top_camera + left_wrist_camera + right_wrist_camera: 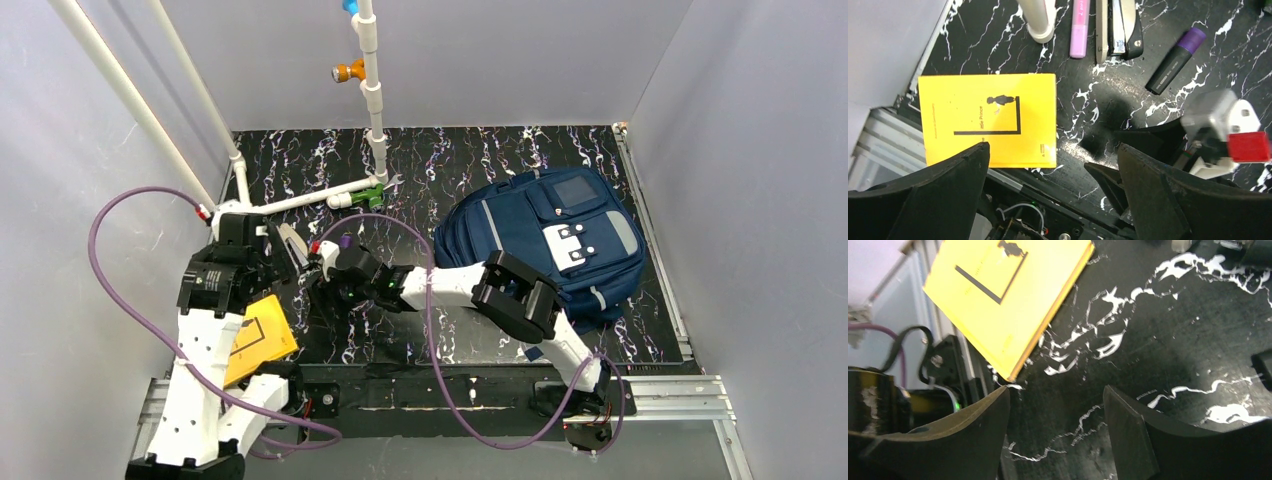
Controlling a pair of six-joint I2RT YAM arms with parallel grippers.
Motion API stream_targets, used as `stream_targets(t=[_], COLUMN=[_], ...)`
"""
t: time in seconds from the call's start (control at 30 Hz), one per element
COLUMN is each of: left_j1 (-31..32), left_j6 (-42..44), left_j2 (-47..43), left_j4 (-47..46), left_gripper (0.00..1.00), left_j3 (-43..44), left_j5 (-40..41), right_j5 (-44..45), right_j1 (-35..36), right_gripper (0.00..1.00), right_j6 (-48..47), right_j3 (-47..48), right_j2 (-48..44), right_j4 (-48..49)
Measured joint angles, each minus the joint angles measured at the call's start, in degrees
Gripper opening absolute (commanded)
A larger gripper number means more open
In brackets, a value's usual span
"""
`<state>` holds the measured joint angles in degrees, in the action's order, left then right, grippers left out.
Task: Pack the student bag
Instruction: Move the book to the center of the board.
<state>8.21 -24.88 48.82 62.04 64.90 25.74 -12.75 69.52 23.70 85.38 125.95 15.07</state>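
The student bag (545,235), a navy backpack with grey-white patches, lies flat at the right of the black marbled table. It is out of both wrist views. A yellow book (258,335) lies at the near left edge and also shows in the left wrist view (988,120) and the right wrist view (1003,295). My left gripper (1053,165) is open and empty, above the table just right of the book. My right gripper (1055,410) is open and empty, reached far left, its fingers just right of the book's corner. In the top view it (322,280) sits close beside the left gripper (268,268).
A pink highlighter (1080,27), a stapler (1120,25) and a purple-capped marker (1173,62) lie beyond the book. A white pipe frame (372,90) stands at the back, one foot (1038,20) near the highlighter. Grey walls enclose the table; purple cables loop off both arms.
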Motion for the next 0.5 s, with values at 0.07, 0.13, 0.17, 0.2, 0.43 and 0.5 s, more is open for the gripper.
stream_targets(t=[0.07, 0.13, 0.17, 0.2, 0.43, 0.5], left_j1=[-3.06, -6.16, -8.0, -9.79, -21.44, -24.39], left_j6=[-0.72, -1.92, -2.73, -3.48, -7.87, -8.63], left_j2=[-0.55, -0.81, -0.96, -1.07, -0.15, 0.28], left_j4=[0.11, 0.0, -0.31, -0.5, -0.07, -0.31], left_gripper=[1.0, 0.99, 0.99, 0.99, 0.99, 0.99], left_j3=[-0.57, -1.05, -1.7, -2.62, -7.98, -8.39], left_j5=[-1.9, -3.67, -4.55, -5.25, -7.32, -7.08], right_j5=[-0.74, -1.62, -2.19, -2.84, -8.02, -9.4], right_j1=[-0.26, -0.46, -0.52, -0.57, -0.79, -0.76], right_gripper=[0.77, 0.77, 0.77, 0.77, 0.75, 0.74], right_j6=[2.58, 5.57, 7.54, 9.35, 17.31, 19.5], right_j3=[0.0, 0.13, 0.55, 1.22, 6.12, 7.1], right_j2=[0.0, 0.15, 0.48, 1.05, 6.03, 7.43], right_j4=[2.43, 4.42, 5.16, 6.03, 8.79, 9.31])
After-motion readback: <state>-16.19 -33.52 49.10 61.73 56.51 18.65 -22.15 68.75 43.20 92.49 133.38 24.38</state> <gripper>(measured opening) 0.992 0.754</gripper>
